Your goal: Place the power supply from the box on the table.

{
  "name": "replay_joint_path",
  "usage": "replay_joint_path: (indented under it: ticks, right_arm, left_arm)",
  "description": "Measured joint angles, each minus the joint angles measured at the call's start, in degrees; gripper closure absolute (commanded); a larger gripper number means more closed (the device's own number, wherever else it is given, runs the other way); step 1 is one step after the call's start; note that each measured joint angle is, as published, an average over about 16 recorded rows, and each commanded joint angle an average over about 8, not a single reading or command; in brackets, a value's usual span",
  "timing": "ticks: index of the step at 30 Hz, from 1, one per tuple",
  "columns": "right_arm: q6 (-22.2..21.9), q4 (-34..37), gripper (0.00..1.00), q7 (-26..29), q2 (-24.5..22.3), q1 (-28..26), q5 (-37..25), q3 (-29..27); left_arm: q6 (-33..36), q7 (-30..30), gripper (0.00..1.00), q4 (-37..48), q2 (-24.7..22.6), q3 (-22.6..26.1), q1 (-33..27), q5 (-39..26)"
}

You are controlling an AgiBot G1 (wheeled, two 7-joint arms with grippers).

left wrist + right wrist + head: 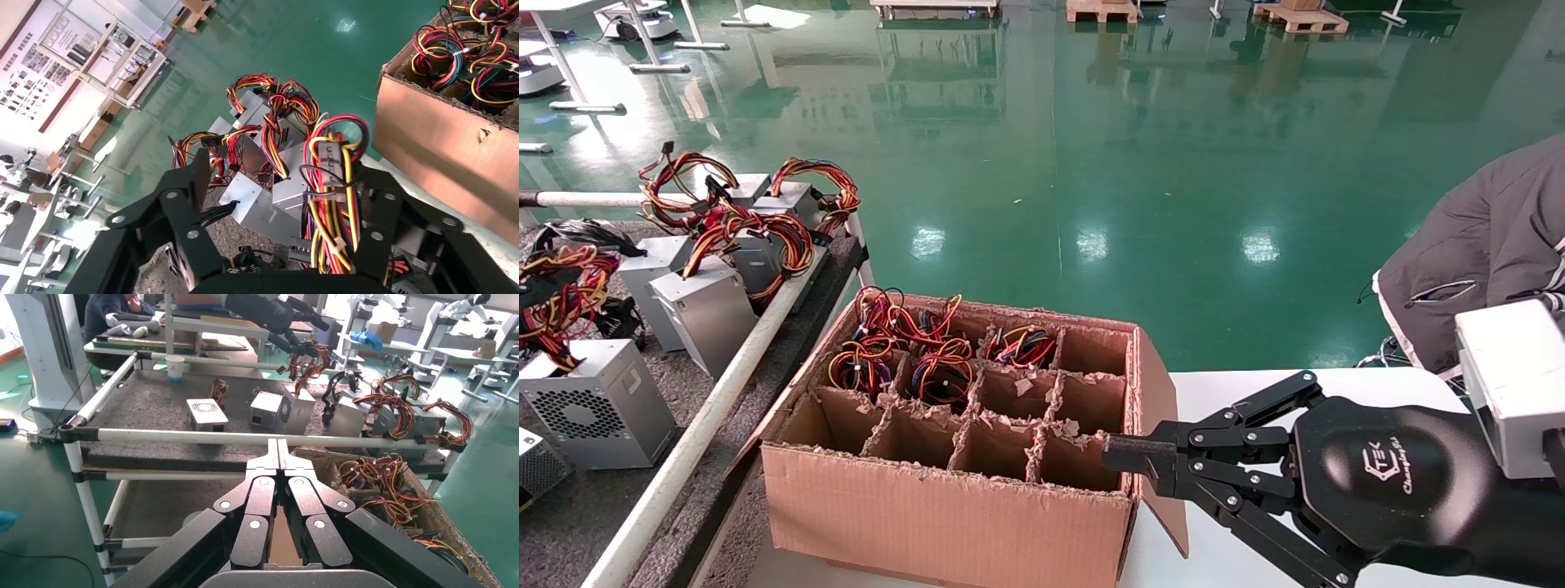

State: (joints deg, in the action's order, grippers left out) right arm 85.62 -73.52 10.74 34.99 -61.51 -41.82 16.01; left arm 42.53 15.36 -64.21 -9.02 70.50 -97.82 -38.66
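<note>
The power supply (601,408), silver-grey with a honeycomb grille, stands on the dark grey table (568,523) at the left; it also shows in the right wrist view (294,407). Its red, yellow and orange wires (330,184) rise between the wide-apart fingers (196,177) of my left gripper (284,171), close to one finger. That left gripper (300,315) hangs open just above the unit. The brown box (928,506) with torn dividers stands in the middle. My right gripper (1120,453) is shut and empty at the box's near right wall.
Several more power supplies (707,302) with coloured wires crowd the table behind the white pipe rail (682,457). Wire bundles (887,359) fill the box's far-left cells. A person in a grey jacket (1475,245) sits at the right. A paper cup (175,366) stands on the table.
</note>
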Motion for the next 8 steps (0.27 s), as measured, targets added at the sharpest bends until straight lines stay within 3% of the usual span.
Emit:
replay_joint_path:
  ticks: [6, 7, 8]
  right_arm:
    - [0.0, 0.0, 0.08, 0.0, 0.0, 0.0, 0.0, 0.0]
    - [0.0, 0.0, 0.0, 0.0, 0.0, 0.0, 0.0, 0.0]
    - [0.0, 0.0, 0.0, 0.0, 0.0, 0.0, 0.0, 0.0]
  left_arm:
    - [-0.33, -0.07, 0.0, -0.23, 0.03, 0.04, 0.11, 0.04]
    - [-0.38, -0.08, 0.0, -0.26, 0.04, 0.05, 0.13, 0.04]
    - [-0.42, -0.09, 0.0, -0.29, 0.04, 0.05, 0.14, 0.05]
